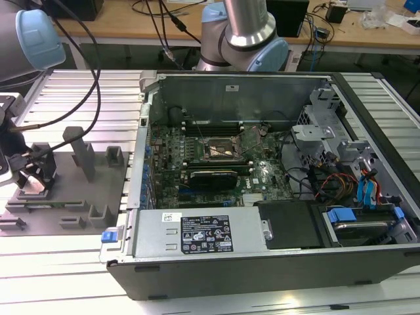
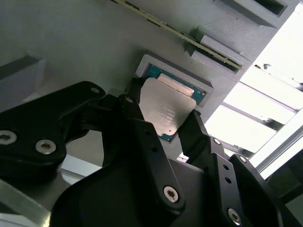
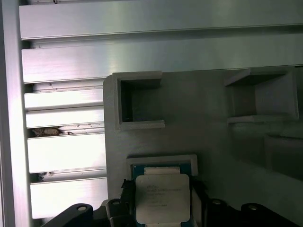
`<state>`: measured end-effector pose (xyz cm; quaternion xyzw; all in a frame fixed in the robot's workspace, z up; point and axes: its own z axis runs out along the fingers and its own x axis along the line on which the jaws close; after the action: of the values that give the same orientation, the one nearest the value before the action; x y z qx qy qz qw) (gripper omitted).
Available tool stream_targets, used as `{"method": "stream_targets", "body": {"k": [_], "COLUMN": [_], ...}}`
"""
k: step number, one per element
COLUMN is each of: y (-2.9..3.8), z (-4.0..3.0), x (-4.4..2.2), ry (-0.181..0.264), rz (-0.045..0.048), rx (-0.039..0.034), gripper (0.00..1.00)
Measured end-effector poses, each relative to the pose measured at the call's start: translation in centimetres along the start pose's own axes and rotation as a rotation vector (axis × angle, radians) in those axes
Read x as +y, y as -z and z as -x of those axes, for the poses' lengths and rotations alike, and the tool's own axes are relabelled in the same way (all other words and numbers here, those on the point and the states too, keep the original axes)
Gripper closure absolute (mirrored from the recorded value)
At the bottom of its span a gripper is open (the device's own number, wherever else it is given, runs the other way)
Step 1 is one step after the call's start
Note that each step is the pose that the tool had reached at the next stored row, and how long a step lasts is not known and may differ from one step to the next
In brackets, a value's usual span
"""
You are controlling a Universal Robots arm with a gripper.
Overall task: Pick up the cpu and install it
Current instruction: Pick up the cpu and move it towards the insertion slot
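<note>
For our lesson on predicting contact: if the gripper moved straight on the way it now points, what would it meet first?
Most likely the cpu and the grey tray pocket under it: the gripper points straight at them in both wrist views. How much gap remains is unclear.

The arm (image 1: 244, 26) is built of smooth silver-grey metal tubes joined by rounded housings, each closed with a pale blue cap (image 1: 39, 36), and thin black cables (image 1: 97, 72) hang loosely alongside it. The gripper (image 2: 163, 111) is matte black throughout, made of flat links with rounded edges, stacked one on another. Small silver screws (image 2: 45, 146) with recessed heads sit in its links and pivots.
</note>
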<state>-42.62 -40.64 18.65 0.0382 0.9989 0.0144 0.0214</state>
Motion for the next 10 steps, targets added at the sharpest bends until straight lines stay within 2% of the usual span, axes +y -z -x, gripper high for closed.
{"method": "stream_targets", "body": {"k": [7, 10], "y": [0.01, 0.4], "z": [0.0, 0.02], "x": [0.0, 0.02], "ry": [0.0, 0.0], "rz": [-0.0001, 0.0], "rx": [0.0001, 0.0001], "gripper": [0.45, 0.45]}}
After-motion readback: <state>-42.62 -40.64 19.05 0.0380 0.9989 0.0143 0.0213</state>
